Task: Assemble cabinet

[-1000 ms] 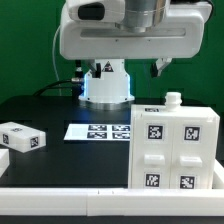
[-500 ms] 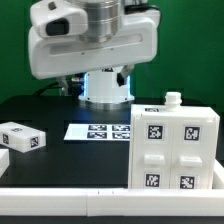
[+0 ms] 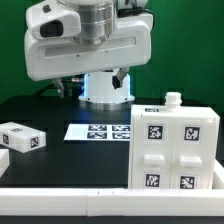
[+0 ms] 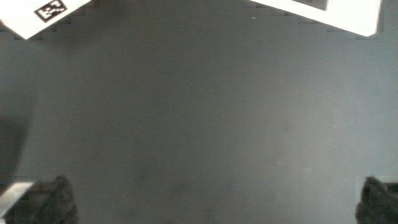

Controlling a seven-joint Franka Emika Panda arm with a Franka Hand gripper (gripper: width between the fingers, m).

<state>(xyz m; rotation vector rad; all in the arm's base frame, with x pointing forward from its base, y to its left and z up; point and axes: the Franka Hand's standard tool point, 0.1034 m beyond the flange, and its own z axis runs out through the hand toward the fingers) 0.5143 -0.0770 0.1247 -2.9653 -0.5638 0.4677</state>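
Note:
The cabinet (image 3: 175, 145) is a white box with square tags on its front panels. It stands upright at the exterior view's right, with a small white knob (image 3: 172, 99) on top. My gripper (image 4: 214, 200) is open and empty; its two dark fingertips (image 4: 47, 202) stand far apart over bare black table. In the exterior view the arm's white body (image 3: 90, 45) hangs high over the back of the table, well apart from the cabinet, and both fingers show below it.
A small loose white tagged block (image 3: 22, 138) lies at the exterior view's left. The marker board (image 3: 98, 131) lies flat mid-table. A white rail (image 3: 100, 196) runs along the front. Two white tagged corners (image 4: 45, 12) (image 4: 329, 10) show at the wrist view's edge.
The arm's body has swung toward the exterior view's left and now covers more of the back. The cabinet, block and marker board have not moved.

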